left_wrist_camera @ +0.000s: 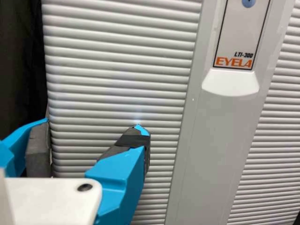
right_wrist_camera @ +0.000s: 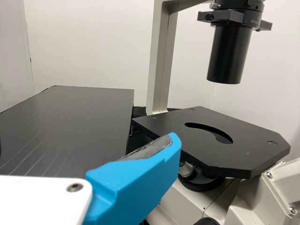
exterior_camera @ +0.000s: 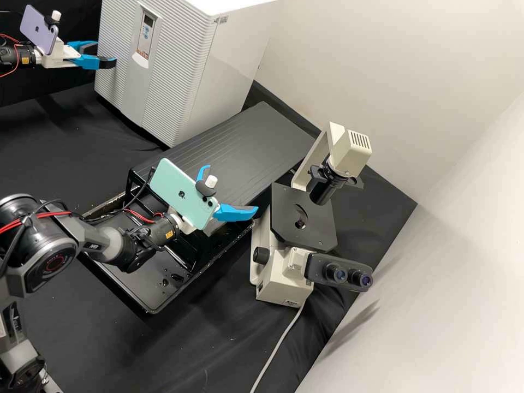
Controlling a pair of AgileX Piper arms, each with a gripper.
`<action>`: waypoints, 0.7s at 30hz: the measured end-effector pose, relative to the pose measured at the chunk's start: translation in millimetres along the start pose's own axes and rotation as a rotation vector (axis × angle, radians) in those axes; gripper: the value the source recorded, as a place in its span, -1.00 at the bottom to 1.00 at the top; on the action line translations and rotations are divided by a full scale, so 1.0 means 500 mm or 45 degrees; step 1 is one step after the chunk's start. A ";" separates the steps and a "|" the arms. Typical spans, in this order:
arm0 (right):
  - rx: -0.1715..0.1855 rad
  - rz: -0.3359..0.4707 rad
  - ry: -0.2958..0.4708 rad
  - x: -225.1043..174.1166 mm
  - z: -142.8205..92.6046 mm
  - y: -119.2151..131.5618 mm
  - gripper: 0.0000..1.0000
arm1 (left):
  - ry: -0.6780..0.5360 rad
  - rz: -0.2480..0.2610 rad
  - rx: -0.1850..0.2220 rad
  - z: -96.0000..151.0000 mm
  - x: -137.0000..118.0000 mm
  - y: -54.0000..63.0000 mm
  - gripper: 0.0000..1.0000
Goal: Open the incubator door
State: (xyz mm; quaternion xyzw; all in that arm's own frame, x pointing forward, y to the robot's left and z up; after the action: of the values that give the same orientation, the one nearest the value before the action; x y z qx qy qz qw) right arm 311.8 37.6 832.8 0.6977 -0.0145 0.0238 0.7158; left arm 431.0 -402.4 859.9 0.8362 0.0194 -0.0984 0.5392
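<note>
In the high view, holds left gripper [exterior_camera: 103, 55], fingers well parted, at side edge of closed incubator door [exterior_camera: 172, 82], likely for catching this edge. Has right gripper [exterior_camera: 231, 188] near microscope [exterior_camera: 295, 273], also spread and gripping nothing, maybe to leave room for opening.

In the left wrist view, puts one finger [left_wrist_camera: 124, 168] before the door, other finger [left_wrist_camera: 38, 150] beyond its edge, seemingly for pulling.

In the right wrist view, has blue finger [right_wrist_camera: 136, 183] beside microscope stage [right_wrist_camera: 206, 152].

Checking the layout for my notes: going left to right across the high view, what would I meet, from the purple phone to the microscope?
Purple phone → left gripper → incubator's control panel → right gripper → microscope.
</note>
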 end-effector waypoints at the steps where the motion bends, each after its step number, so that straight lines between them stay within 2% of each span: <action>1: 0.000 0.000 0.000 0.000 0.000 0.000 1.00 | -0.001 0.002 -0.001 0.000 0.000 0.000 -1.00; 21: 0.000 0.000 0.000 0.000 0.000 0.000 1.00 | 0.006 0.009 0.014 -0.004 -0.006 -0.002 -1.00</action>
State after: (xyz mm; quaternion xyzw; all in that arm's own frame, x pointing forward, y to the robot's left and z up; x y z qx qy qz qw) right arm 311.8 37.6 832.8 0.6977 -0.0145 0.0238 0.7158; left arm 428.1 -400.0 860.2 0.8394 0.0172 -0.0947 0.5349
